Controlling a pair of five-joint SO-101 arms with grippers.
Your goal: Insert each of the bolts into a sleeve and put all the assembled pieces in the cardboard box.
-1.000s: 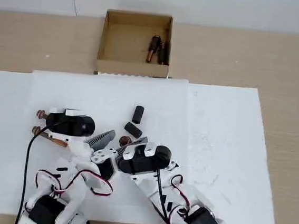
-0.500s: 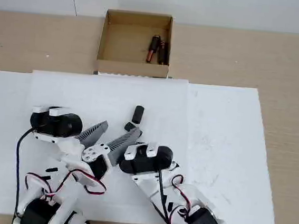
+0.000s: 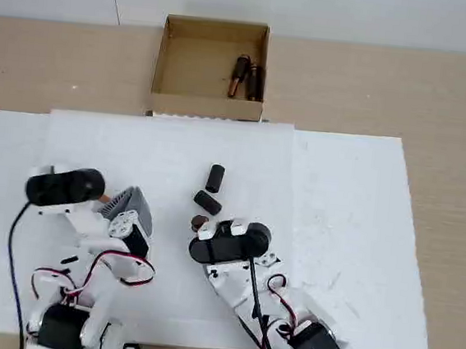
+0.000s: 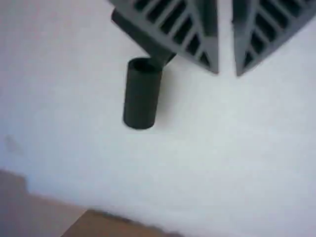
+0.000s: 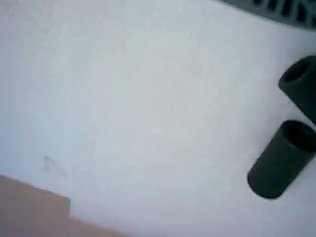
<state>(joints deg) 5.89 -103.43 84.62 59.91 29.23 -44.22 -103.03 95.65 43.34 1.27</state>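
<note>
Two black sleeves (image 3: pixel 214 177) (image 3: pixel 206 202) lie on the white paper (image 3: pixel 343 235) in the middle of the table. A copper bolt head (image 3: pixel 199 222) shows just before my right arm's wrist (image 3: pixel 231 242), which covers its gripper. My left gripper (image 3: pixel 135 208) is to the left of the sleeves, shut with nothing in it. A copper bit of a bolt (image 3: pixel 103 198) peeks out beside it. The left wrist view has the gripper (image 4: pixel 225 71) next to a sleeve (image 4: pixel 141 94), with another sleeve (image 4: pixel 136 34) partly behind a finger. Both sleeves (image 5: pixel 281 160) (image 5: pixel 301 86) appear in the right wrist view.
The cardboard box (image 3: pixel 168 61) stands at the back, beyond the paper's far edge, with assembled dark and copper pieces (image 3: pixel 244 77) in its right part. Bare paper stretches to the right of the arms. Brown tabletop (image 3: pixel 439 95) surrounds the sheet.
My left arm has swung left, away from the sleeves, and its gripper went from wide open to shut. The two bolts at the far left are now covered by that arm. The right arm barely moved.
</note>
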